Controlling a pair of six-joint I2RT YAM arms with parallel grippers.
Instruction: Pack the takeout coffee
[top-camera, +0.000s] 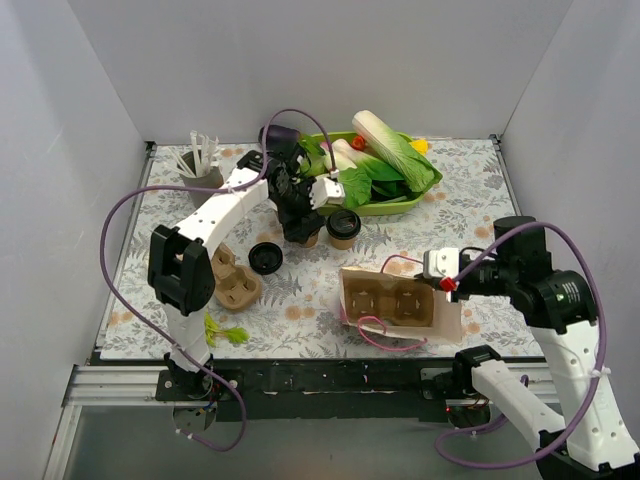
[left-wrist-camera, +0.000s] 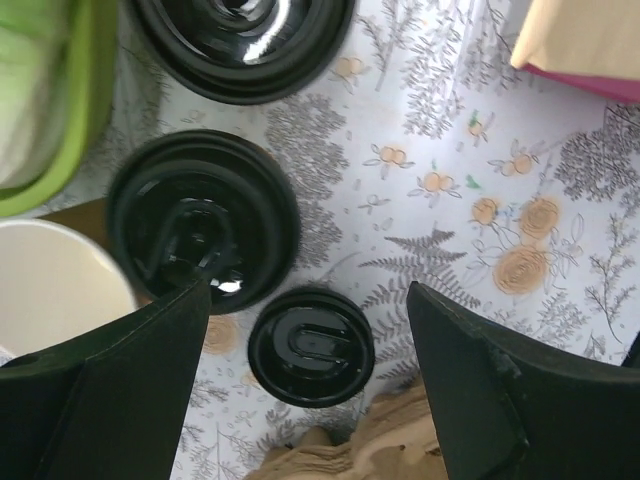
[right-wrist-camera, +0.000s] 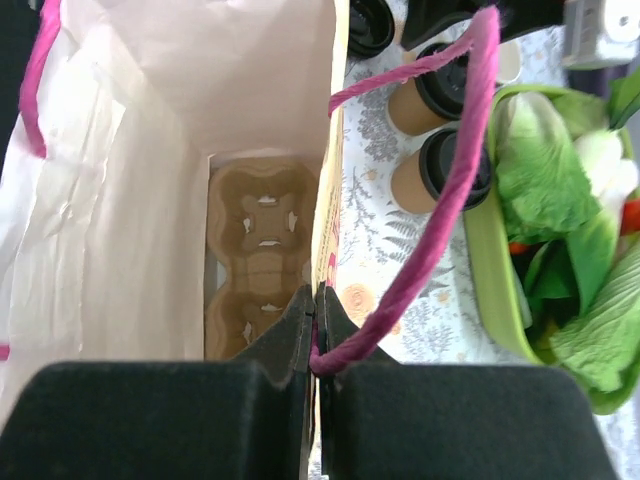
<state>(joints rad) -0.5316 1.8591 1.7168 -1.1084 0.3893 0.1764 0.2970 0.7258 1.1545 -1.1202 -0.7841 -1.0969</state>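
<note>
While the right gripper is clamped on one wall of the cream paper bag with pink cord handles, whose open mouth shows a brown moulded-pulp tray inside, the left gripper hovers over the coffee with its fingers spread wide. The nearest small tan paper cup with a round black plastic lid stands upright, its long axis pointing straight at the wrist camera. It sits off the claw's midline, under the finger on the left of that view rather than between the two; whether that finger touches the rim I cannot tell. A loose black lid lies flat on the flowered tablecloth nearer the midline, an unlidded cream-lined cup stands just beside the lidded one, and a second lidded cup stands beyond. The left arm is plainly the nearer. I judge it must shift sideways to centre the cup before closing, since the bag lies well apart to the right.
</note>
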